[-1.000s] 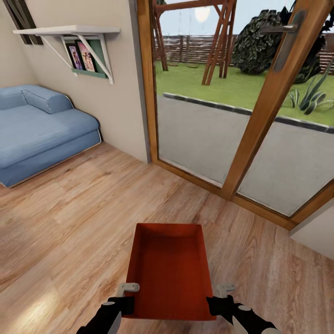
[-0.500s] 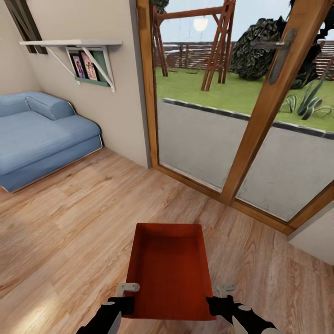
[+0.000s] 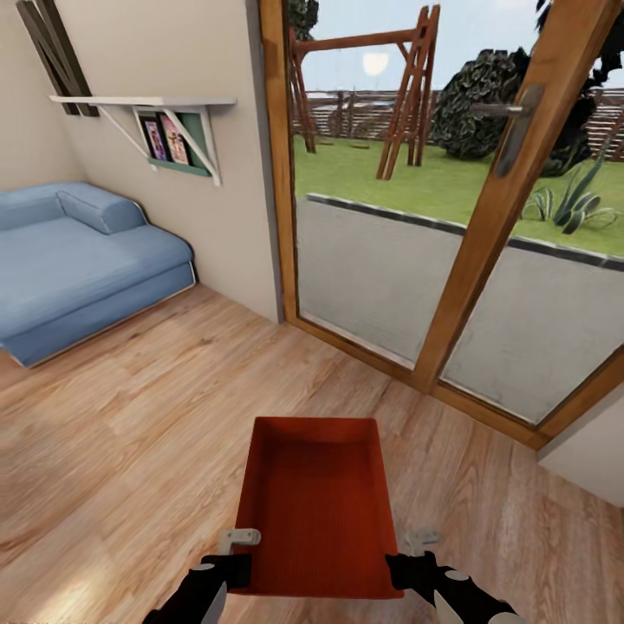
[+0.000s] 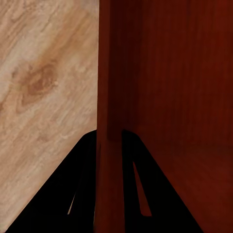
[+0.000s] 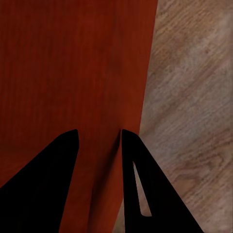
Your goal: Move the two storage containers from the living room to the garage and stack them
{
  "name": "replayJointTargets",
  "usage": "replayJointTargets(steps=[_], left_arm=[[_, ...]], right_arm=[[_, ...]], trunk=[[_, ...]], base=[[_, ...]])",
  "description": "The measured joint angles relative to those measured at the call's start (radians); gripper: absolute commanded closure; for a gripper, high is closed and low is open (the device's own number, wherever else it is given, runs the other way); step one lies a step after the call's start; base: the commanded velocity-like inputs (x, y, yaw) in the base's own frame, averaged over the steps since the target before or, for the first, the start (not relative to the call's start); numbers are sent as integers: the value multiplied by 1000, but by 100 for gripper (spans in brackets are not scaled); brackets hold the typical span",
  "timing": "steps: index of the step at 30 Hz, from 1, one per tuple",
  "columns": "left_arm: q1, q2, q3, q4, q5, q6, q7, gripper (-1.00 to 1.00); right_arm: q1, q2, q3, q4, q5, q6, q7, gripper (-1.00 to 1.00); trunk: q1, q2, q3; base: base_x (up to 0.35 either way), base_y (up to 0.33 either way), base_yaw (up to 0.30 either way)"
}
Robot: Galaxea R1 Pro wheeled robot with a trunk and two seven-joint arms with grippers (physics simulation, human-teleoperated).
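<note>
One orange-red storage container point(image 3: 315, 507) hangs in front of me above the light wood-plank floor of the living room, open side up and empty. My left gripper point(image 3: 236, 568) is shut on its left wall near the close corner. In the left wrist view the two dark fingers straddle that wall point(image 4: 109, 121). My right gripper point(image 3: 406, 572) is shut on the right wall, and the right wrist view has the wall point(image 5: 131, 73) pinched between its fingers. The garage is out of view.
A blue corner sofa point(image 3: 82, 260) stands at the left under a white wall shelf point(image 3: 143, 104) with pictures. A wood-framed glass door point(image 3: 451, 225) with a lever handle fills the wall ahead, a garden behind it. A pale wall corner point(image 3: 589, 451) juts in at the right.
The room has slid a little down in the picture, so the camera has turned slightly. The container and both grippers keep the same place in the view.
</note>
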Motion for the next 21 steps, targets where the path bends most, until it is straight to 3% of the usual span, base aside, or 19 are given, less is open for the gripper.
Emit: replayJointTargets(steps=[21], left_arm=[[0,0,0,0,0,0,0,100]], right_arm=[[0,0,0,0,0,0,0,100]], trunk=[[-81,147,94]], base=[[0,0,183]])
